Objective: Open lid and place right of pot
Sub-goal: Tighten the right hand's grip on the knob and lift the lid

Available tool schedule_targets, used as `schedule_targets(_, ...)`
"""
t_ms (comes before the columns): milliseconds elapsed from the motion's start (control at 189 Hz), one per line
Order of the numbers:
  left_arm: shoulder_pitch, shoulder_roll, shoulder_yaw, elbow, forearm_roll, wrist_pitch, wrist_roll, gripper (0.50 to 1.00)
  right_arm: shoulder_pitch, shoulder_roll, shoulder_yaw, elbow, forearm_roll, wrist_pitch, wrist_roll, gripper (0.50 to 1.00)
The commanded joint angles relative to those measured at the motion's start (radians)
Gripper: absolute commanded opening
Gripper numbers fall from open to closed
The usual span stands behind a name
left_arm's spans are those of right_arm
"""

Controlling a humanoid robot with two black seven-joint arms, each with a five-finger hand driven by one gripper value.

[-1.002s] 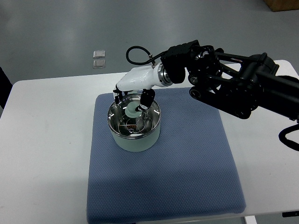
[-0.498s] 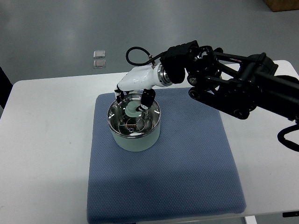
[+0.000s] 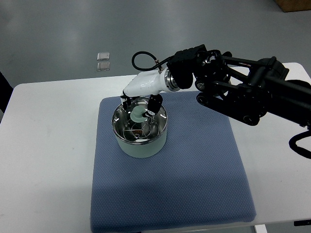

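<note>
Item: pot, pale green, round, stood on the left part of a blue mat laid over a white table. Fitted to it is a glass lid with a metal rim, seated flat and not yet raised; at its centre a pale green knob is carried. Right hand: white shell on a black arm entered from the picture's right edge, held directly over the lid, dark fingers pointed down on either side of the knob. The fingers are judged to be not yet closed on the knob, though contact is partly hidden by the hand itself. Governing relation: the knob lies straight below the hand, with no offset to either side, so that a plain upward lift is called for, followed by a carry toward the bare mat to the right of the pot, back along the arm's own line of entry. The lid is round and no long axis is presented. Left hand: not seen. Change against the earlier frames: the white shell is found shifted slightly rightward and downward, and the fingers drawn closer about the knob; the pot and lid are unmoved. Two small clear packets are noted on the floor beyond the table.
</note>
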Motion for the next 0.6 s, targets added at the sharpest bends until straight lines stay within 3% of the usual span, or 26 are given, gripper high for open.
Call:
schedule_targets(0, 0.000, 0.000, 0.000, 0.000, 0.000, 0.000, 0.000, 1.000, 0.003, -0.004, 0.002, 0.000, -0.001, 0.000, 0.000, 0.678)
schedule_targets(594, 0.000, 0.000, 0.000, 0.000, 0.000, 0.000, 0.000, 1.000, -0.002, -0.006, 0.003, 0.000, 0.001, 0.011, 0.000, 0.656)
